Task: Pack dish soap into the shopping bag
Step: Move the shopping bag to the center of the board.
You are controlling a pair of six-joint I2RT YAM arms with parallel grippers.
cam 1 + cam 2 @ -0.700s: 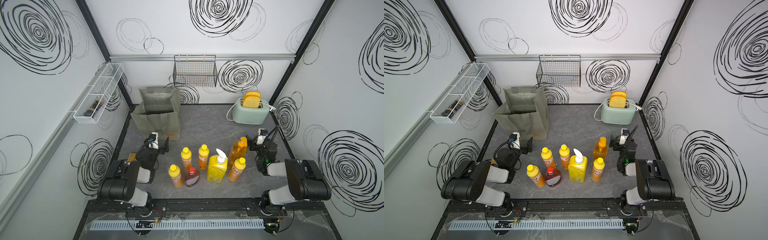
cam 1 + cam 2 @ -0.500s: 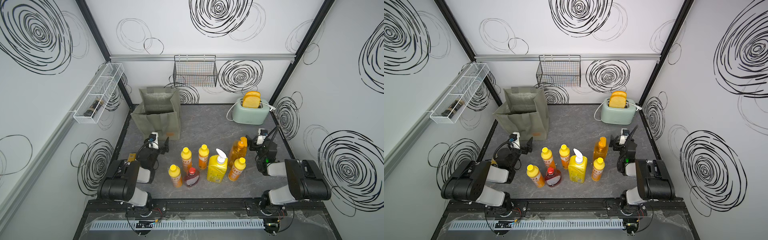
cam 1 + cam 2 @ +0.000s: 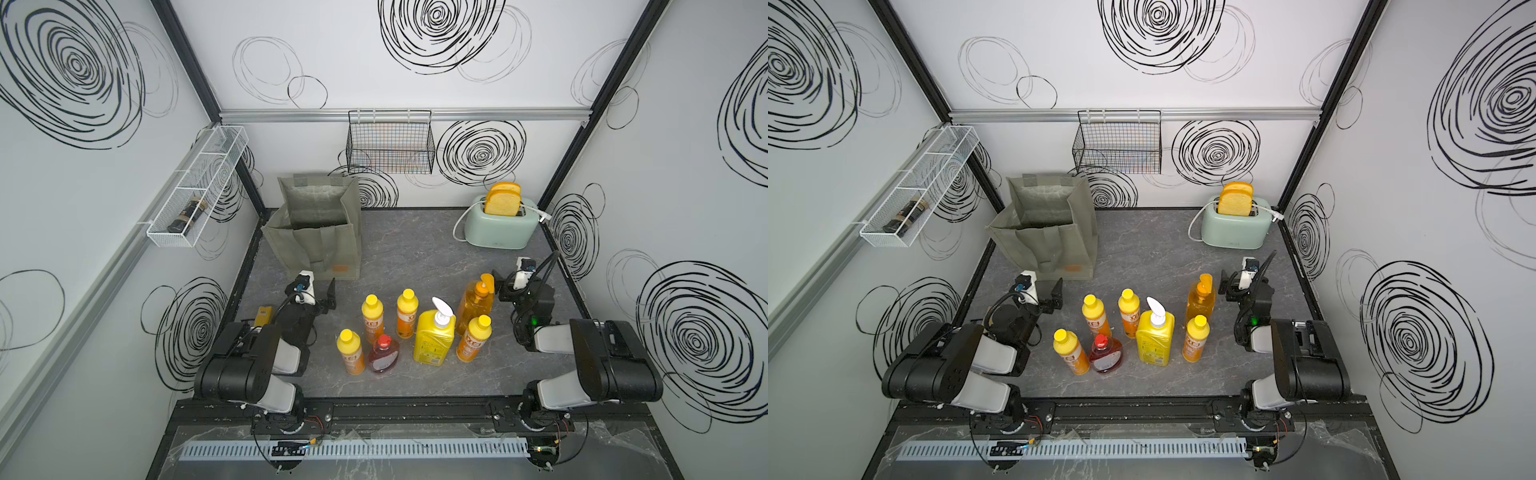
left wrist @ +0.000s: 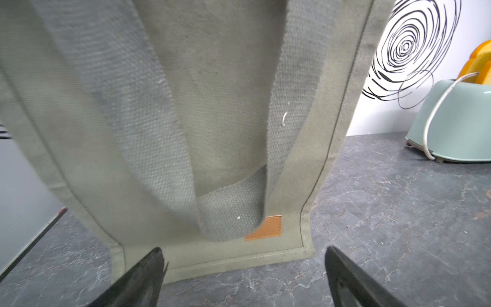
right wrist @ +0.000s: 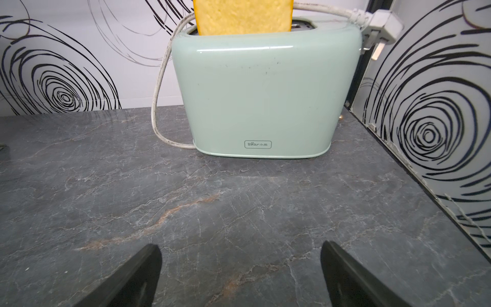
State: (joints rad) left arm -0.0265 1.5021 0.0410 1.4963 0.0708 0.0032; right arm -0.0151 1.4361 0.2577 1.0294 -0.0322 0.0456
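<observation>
The grey-green shopping bag stands open at the back left in both top views, its orange tag low on the front. Several dish soap bottles stand upright in the front middle: small orange ones with yellow caps, a big yellow white-pump bottle, an amber orange-pump bottle and a squat red one. My left gripper is open and empty just in front of the bag's base. My right gripper is open and empty beside the amber bottle, facing the toaster.
A mint toaster holding bread slices stands at the back right, its white cord trailing. A black wire basket hangs on the back wall. A white wire shelf on the left wall holds a dark jar.
</observation>
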